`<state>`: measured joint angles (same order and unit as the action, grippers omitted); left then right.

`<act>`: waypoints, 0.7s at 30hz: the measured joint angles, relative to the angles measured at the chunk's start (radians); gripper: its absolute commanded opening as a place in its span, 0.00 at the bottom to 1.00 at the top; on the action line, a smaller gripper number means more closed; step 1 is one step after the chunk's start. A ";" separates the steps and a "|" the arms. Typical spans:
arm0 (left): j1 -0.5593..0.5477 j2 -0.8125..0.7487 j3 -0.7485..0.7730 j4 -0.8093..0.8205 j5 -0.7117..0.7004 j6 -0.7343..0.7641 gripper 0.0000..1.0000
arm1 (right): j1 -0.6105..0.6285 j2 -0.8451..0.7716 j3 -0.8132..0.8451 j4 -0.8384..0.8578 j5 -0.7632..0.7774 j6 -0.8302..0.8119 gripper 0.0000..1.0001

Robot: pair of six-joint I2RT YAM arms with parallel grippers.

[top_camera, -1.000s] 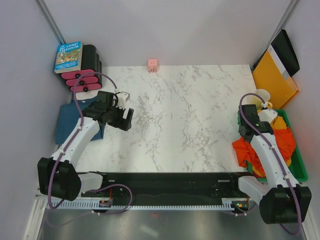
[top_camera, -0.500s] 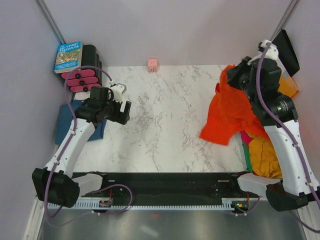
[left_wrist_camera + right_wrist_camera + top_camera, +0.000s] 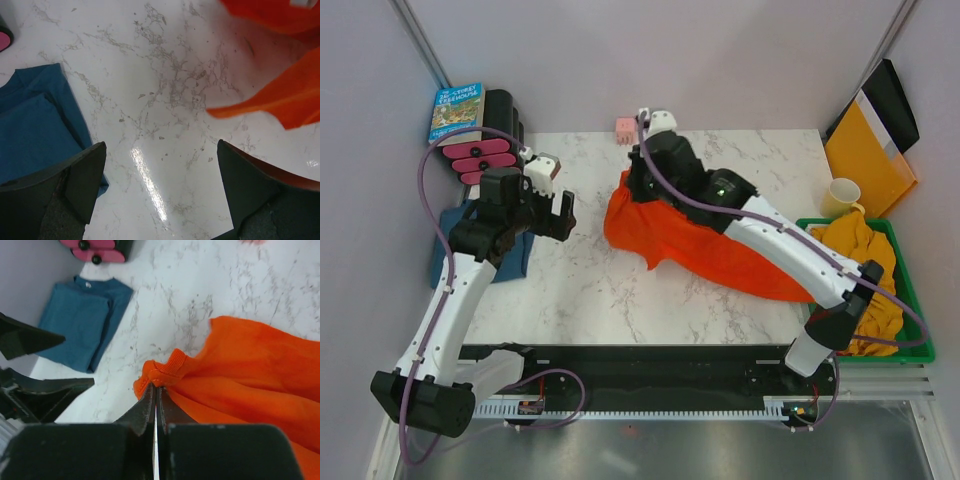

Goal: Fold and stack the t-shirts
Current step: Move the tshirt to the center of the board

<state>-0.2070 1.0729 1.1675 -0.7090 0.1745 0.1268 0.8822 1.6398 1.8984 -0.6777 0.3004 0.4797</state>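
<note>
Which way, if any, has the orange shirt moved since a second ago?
Yes. The orange shirt went left, out of the green bin and over toward the pink block, pinched by the right gripper.

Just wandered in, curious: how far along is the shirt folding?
Done: one teal shirt lies folded at the table's left edge. In hand: the right fingers pinch the orange shirt, which lies unfolded across the table. Left: folding it, stacking it, then the yellow shirt crumpled in the green bin.
</note>
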 measured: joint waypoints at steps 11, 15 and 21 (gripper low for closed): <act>0.011 -0.015 -0.072 0.016 -0.042 -0.025 1.00 | 0.070 0.109 -0.249 0.107 0.017 0.068 0.58; 0.011 -0.015 -0.084 0.019 -0.041 -0.025 1.00 | 0.072 0.113 -0.261 0.117 0.071 0.066 0.68; 0.011 0.010 -0.095 0.037 -0.006 -0.025 0.99 | 0.072 0.072 -0.266 0.105 0.193 0.053 0.67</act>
<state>-0.1955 1.0832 1.0721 -0.6720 0.1688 0.1017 0.9539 1.7123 1.6325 -0.5724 0.4931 0.5331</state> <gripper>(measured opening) 0.993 0.675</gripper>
